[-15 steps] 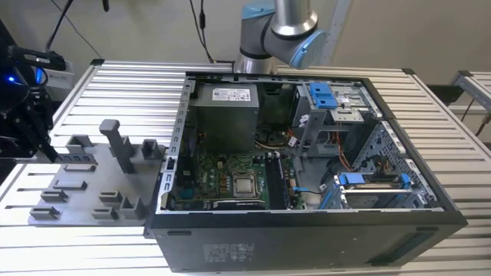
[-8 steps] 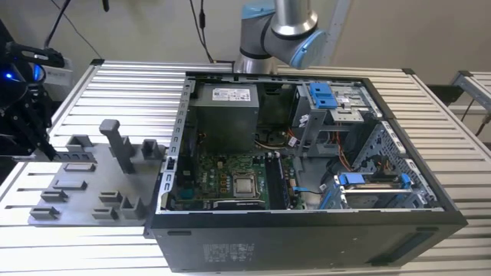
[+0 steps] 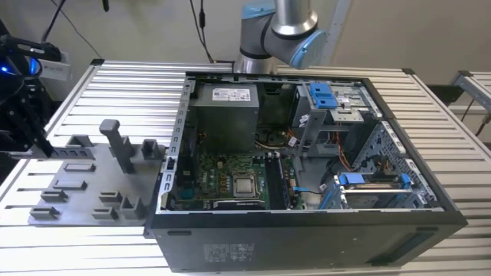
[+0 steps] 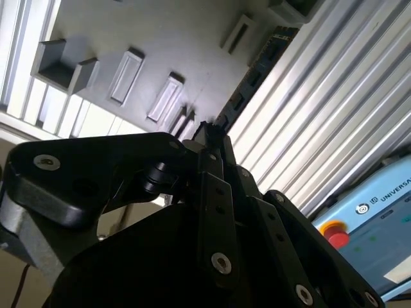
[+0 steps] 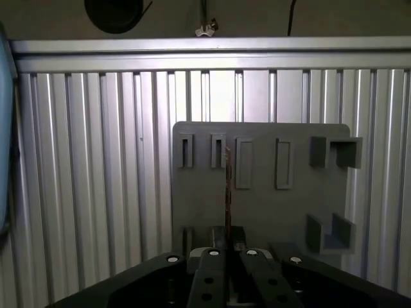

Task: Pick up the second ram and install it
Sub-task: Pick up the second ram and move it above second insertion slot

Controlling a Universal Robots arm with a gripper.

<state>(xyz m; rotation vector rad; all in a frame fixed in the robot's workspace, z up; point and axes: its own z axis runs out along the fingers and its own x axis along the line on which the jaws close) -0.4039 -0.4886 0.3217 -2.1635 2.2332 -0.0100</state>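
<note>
First wrist view showed the gripper closed narrow on the ram, which ran edge-on as a thin dark line from between the fingertips out over the grey tray. In the second wrist view the same stick stretched away from the pinched tips, its row of dark chips just readable along one face. Whether its far end was clear of the tray's slots, I could not tell.

Exterior view placed the gripper at that view's left, over the tray on the slatted table. It was well apart from the open case and the motherboard inside it.

By my judgement the ram would be very light and stiff, but thin and easily hurt. A flat board like that should tolerate a squeeze across its faces near one end or along its bare edges. It would not tolerate bending, twisting, or pressure on the contact edge. Held by one end, the long free length could swing or tilt in the grip, so a firm, square hold mattered. The smooth faces looked likely to slip under a light pinch.
</note>
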